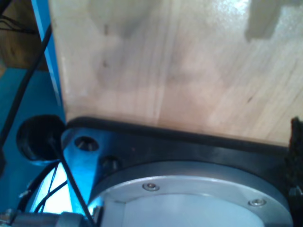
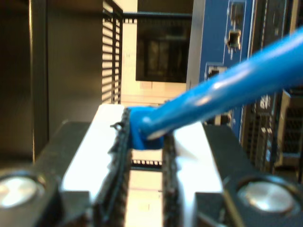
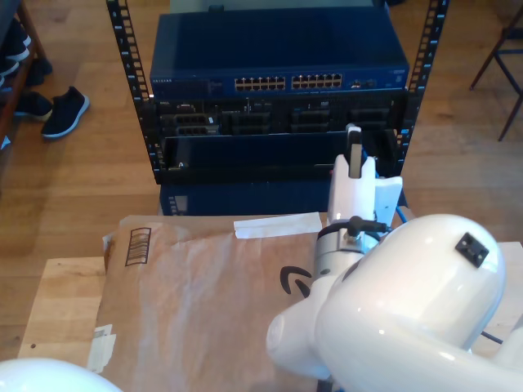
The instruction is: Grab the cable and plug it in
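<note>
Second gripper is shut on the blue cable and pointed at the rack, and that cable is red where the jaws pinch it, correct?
Not quite: the cable is bright blue, not red, right down to where it is pinched. The second wrist view shows this. The rest holds: my second gripper is shut on it, with the rack ahead.

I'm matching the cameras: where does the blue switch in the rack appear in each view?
Exterior view: blue switch tops the rack, ports facing the camera.
Second wrist view: its blue port panel lies beyond the clamped cable.
First wrist view: faces a wooden board.
Shared landmark: my second gripper, facing the rack.
</note>
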Controlling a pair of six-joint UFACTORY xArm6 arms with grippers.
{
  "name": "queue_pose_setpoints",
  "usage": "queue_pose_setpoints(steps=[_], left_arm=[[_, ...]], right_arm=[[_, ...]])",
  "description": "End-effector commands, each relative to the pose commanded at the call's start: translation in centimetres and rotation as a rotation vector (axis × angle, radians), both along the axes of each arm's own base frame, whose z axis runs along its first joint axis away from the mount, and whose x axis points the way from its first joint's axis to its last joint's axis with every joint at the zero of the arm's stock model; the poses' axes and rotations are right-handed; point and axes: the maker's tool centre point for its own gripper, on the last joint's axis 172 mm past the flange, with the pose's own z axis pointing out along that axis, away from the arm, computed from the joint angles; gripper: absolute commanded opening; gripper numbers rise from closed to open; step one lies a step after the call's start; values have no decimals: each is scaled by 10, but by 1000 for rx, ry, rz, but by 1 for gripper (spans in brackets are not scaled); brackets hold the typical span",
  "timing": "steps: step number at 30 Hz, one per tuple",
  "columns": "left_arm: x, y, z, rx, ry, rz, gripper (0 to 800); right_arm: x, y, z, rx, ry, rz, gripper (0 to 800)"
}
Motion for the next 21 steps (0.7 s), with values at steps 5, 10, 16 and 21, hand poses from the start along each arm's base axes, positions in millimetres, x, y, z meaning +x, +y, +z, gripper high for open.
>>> queue_pose_setpoints(steps=[5,10,16,21], left_arm=[[0,0,0,0,0,0,800],[0,0,0,0,0,0,800],[0,0,0,2,0,0,800],[0,0,0,0,0,0,800]], right_arm=[[13,12,9,33,-33,1,0],[27,17,-4,63,-37,14,0],[46,5,-13,100,-57,40,0],[62,-8,-26,97,-53,12,0]])
